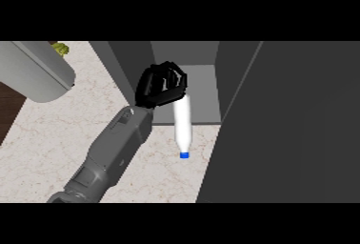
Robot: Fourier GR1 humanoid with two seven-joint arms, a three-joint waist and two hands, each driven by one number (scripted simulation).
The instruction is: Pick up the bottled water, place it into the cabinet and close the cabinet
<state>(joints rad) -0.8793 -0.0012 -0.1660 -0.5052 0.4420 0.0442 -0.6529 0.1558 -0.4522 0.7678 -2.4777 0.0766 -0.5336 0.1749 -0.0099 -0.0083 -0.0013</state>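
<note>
At the cabinet [202,93] mouth, our left hand [162,86], fingers at the bottle's far end, is mid-placing; next, we judge, set it inside, swing the door [295,124] shut.

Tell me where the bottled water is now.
In the head view's centre, the bottled water is by the left hand at the open cabinet front, blue cap over the counter.

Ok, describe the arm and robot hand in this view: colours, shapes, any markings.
Only the left arm shows. Its forearm is mid grey, long and boxy, broadening toward the elbow, with darker recessed panels near the wrist and lower down. The left robot hand is black and chunky, with thin lighter lines between its fingers. No cables, labels or sleeve are visible.
</note>
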